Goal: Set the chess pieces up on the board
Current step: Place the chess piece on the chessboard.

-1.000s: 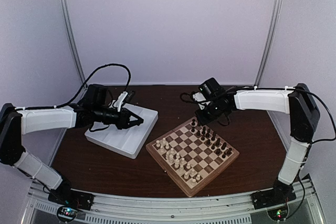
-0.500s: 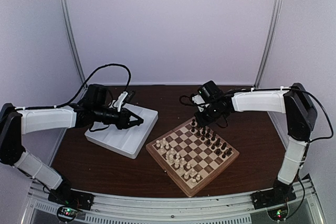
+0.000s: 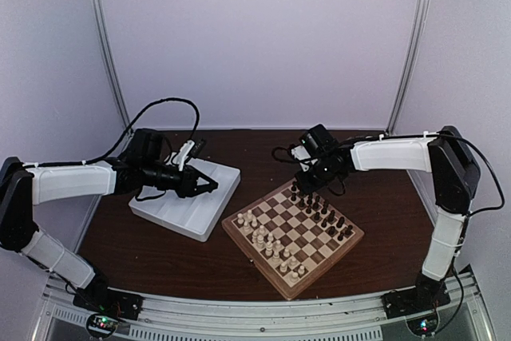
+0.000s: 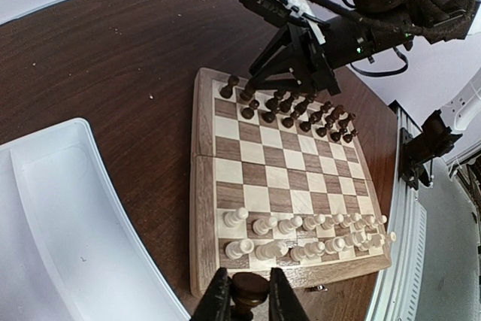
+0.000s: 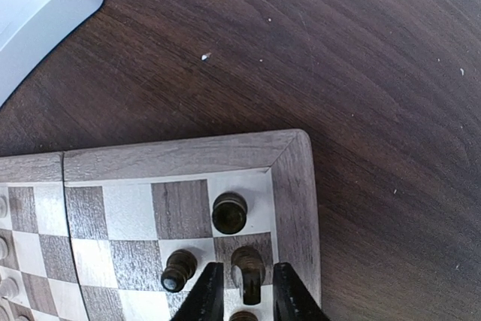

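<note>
While upright, chess piece point(image 5: 248, 270) between parted right jaws.

The top camera sits high behind both arm bases, looking forward and down from far enough to take in the whole bench point(image 3: 160, 257), the board point(image 3: 255, 265) and the tray point(image 3: 180, 213). The left wrist camera, above the tray's edge, looks rightward across the full board at middling range to the right arm point(image 4: 391, 20). The left hand point(image 4: 247, 280), its fingers closed on a dark piece point(image 4: 249, 291), sits at the bottom edge. The right wrist camera looks steeply down, close, at one board corner, with the right hand point(image 5: 245, 283) loosely astride another dark piece point(image 5: 248, 268). All three views share the board and the tray.
</note>
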Controlling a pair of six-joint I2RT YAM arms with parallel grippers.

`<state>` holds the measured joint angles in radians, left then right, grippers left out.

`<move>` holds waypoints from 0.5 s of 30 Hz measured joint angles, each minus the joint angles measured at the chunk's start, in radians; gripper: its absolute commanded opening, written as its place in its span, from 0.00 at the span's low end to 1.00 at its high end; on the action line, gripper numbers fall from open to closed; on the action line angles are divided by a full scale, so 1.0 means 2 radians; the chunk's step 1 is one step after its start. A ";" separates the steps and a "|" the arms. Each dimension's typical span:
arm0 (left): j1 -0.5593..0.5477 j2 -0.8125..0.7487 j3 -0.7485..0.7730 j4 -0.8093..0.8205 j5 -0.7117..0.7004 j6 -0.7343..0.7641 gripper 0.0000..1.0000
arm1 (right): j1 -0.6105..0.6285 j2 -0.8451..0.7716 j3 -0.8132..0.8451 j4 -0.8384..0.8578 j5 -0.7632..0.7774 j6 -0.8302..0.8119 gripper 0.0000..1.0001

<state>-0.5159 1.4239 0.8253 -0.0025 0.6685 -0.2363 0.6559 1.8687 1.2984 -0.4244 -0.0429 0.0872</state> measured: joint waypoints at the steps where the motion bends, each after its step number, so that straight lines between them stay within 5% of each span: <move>1: 0.000 0.000 0.000 0.000 0.000 0.000 0.15 | 0.000 0.000 0.000 0.000 0.000 -0.002 0.29; 15: 0.000 0.000 0.013 -0.013 -0.031 -0.065 0.16 | 0.000 -0.077 -0.012 -0.002 0.000 -0.005 0.39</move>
<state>-0.5159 1.4235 0.8505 -0.0280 0.6075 -0.3664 0.6559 1.7153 1.2739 -0.4286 -0.0429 0.0772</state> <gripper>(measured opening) 0.157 0.372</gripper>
